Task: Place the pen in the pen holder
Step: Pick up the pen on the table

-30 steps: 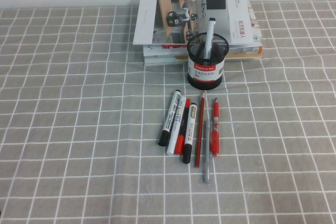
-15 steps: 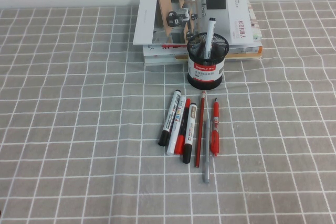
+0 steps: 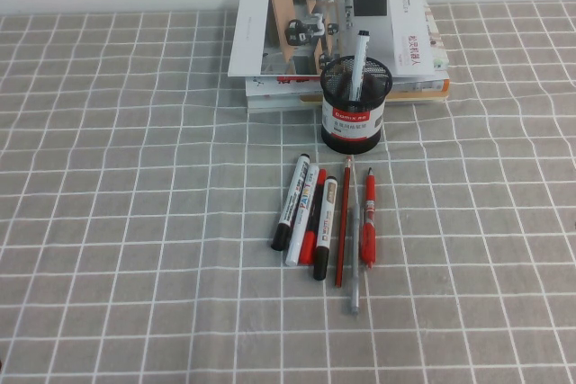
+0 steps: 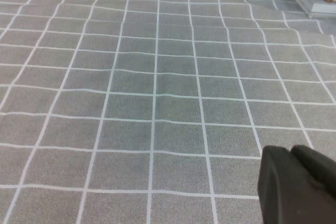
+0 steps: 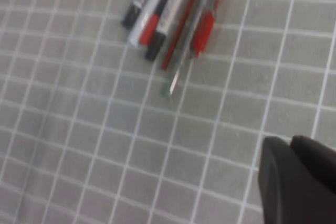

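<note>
Right wrist view: right gripper (image 5: pixel 299 182), grip unclear, hangs well apart from the pens (image 5: pixel 173 19); left gripper (image 4: pixel 296 187) likewise, over bare cloth.

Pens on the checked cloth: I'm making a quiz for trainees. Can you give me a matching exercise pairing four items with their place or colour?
Things:
1. marker in the pen holder
2. red pen
3. grey pen
4. books

Descriptions:
A. reaches nearest the robot
B. stacked behind the pen holder
C. stands upright
D. rightmost in the row

Pairs: 1-C, 2-D, 3-A, 4-B

The left gripper and right gripper show only in their wrist views.
</note>
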### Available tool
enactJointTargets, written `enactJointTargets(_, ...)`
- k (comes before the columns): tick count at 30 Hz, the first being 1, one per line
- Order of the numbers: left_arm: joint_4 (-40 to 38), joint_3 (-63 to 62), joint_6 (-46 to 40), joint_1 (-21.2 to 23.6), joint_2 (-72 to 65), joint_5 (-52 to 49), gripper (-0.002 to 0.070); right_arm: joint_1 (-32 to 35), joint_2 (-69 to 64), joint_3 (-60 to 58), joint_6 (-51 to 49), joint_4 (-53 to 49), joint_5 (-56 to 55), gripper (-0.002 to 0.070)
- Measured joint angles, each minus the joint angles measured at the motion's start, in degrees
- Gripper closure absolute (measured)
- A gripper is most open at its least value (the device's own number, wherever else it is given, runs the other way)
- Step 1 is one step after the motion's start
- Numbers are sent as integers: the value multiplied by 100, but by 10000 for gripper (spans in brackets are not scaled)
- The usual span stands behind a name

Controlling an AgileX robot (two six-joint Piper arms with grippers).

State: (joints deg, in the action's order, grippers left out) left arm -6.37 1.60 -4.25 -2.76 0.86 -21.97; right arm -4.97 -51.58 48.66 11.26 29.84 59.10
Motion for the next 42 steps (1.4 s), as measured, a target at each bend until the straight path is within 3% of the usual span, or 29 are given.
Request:
enactJointTargets(4,0,0,0,0,0,0,678,-207,-1192,1089,-317,-569,812,688)
enactJointTargets(12,0,0,0,0,0,0,678,-1942,-3275,2791,-2126,-3210,1141,688)
enactJointTargets(17,0,0,0,0,0,0,678,-2733,-4472,3669,-2408,-3758,1141,688)
enactJointTargets(27,0,0,0,0,0,0,678,-2833,-6194,5152,-2370,-3423,1141,668)
enactJointTargets(34,0,0,0,0,0,0,678,-2833,-7129,6125,-2795,-3364,1120,468)
enactJointTargets(42,0,0,0,0,0,0,678,-2822,-7716,6281,-3330,-3466,1120,420)
